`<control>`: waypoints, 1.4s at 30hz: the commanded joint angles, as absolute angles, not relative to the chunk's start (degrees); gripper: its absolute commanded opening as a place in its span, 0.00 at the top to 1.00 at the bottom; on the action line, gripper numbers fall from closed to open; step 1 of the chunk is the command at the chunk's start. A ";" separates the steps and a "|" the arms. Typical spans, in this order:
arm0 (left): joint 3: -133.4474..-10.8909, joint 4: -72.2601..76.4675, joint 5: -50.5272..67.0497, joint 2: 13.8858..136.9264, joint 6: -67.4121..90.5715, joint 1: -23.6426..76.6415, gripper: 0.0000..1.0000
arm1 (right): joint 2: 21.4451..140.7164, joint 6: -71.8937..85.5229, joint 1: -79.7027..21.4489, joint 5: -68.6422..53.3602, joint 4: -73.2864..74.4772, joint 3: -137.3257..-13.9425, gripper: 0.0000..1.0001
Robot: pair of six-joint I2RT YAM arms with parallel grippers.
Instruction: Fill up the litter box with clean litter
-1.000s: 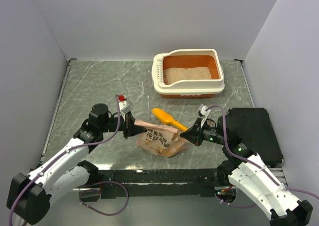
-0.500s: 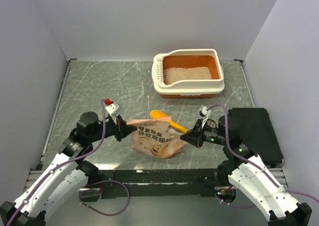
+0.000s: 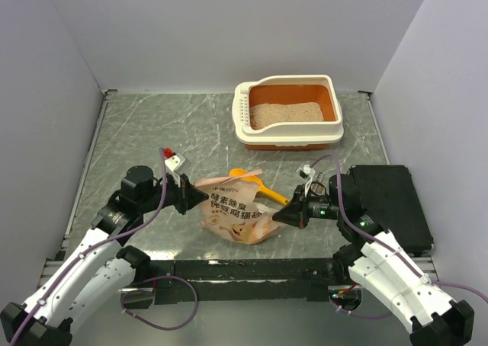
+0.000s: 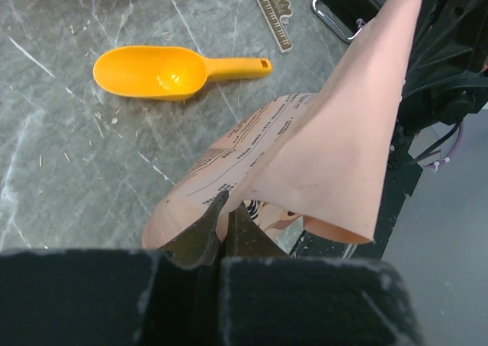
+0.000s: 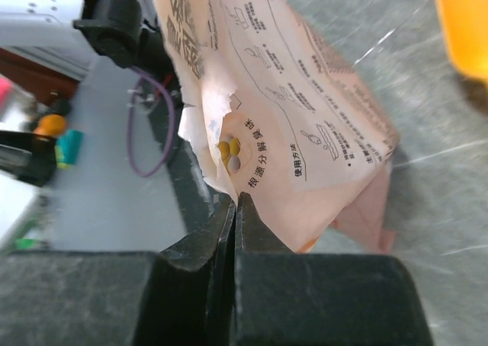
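Both sides of the crinkled tan paper bag (image 3: 235, 213) pinched.
The left end effector (image 3: 201, 200) clamps its 9 o'clock edge, the right end effector (image 3: 277, 216) its 3 o'clock edge.

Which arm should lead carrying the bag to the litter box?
Right, probably. The left gripper is shut on the paper bag's left edge and the right gripper on its right edge. The litter box sits far, right of centre, on the right arm's side, so that arm's path looks shorter.
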State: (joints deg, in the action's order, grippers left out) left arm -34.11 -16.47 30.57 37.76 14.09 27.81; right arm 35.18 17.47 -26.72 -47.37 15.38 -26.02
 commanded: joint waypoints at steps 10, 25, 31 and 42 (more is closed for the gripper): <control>-50.62 -31.72 30.05 51.15 23.64 25.49 0.99 | 39.64 32.16 -25.49 -52.47 24.70 -32.87 1.00; -44.57 -39.82 39.98 38.24 35.05 25.14 0.99 | 39.29 40.68 -24.61 -62.66 18.55 -24.35 1.00; -39.64 -38.85 41.92 32.09 39.55 25.14 0.99 | 37.71 46.23 -24.52 -67.14 11.86 -20.04 1.00; -29.80 -39.28 47.11 17.77 49.74 25.14 0.99 | 34.11 51.51 -20.39 -69.08 19.49 -17.67 1.00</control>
